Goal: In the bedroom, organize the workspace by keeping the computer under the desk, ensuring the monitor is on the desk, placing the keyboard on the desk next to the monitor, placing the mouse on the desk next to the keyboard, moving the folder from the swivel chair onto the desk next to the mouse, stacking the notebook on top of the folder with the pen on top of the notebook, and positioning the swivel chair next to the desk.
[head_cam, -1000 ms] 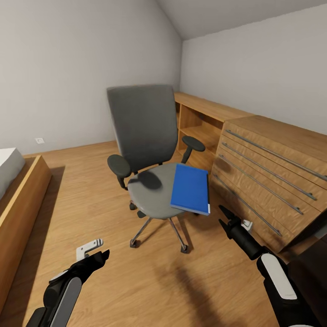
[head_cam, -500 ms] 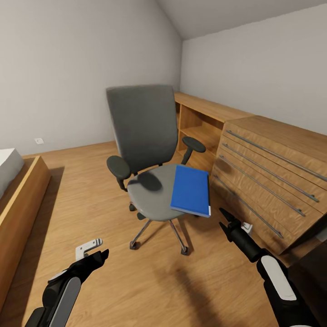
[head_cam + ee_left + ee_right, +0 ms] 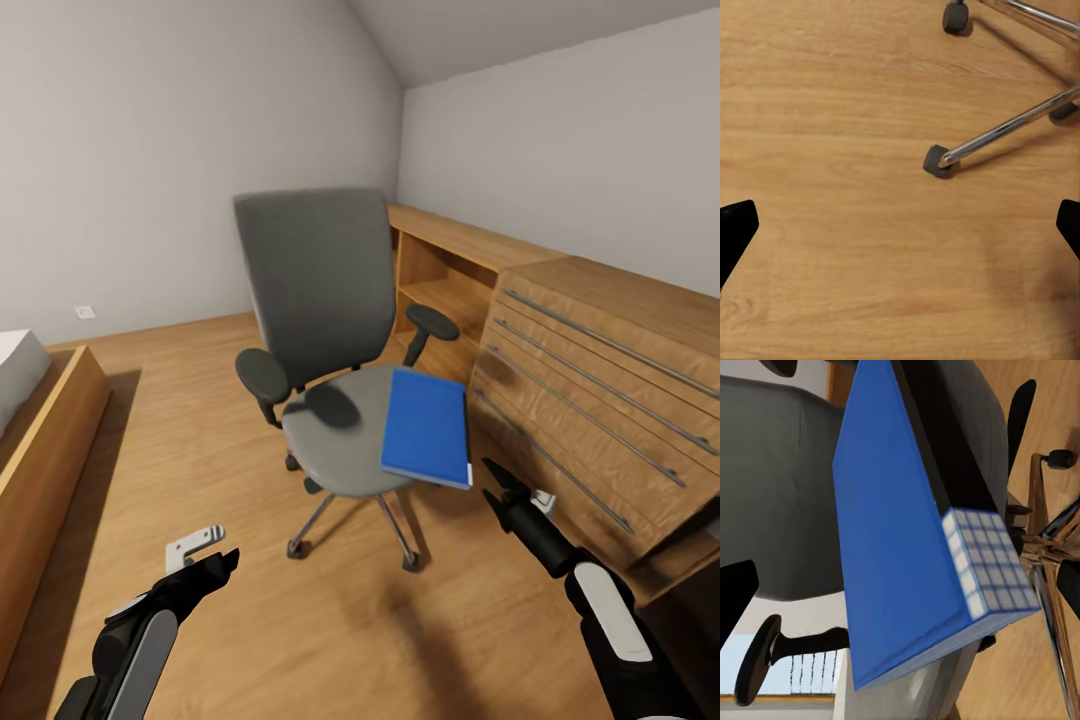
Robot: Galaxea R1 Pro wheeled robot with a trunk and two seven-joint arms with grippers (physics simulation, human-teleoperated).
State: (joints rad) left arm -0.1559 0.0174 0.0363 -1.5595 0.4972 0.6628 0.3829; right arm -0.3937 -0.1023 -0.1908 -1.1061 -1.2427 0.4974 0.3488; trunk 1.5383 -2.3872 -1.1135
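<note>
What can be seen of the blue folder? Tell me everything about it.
The folder is a flat, bright blue rectangle that looks stiff. The right wrist view shows a white, blue-gridded label on its spine end. It lies closed and flat on the grey seat of the swivel chair, with its near corner overhanging the seat's front edge. Nothing grips it; the right end effector is open and apart from it.

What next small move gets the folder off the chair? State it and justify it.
Probably ease the right gripper forward to the folder. It sits open just short of the folder's near corner, which overhangs the swivel chair seat; the left gripper is low over the floor.
</note>
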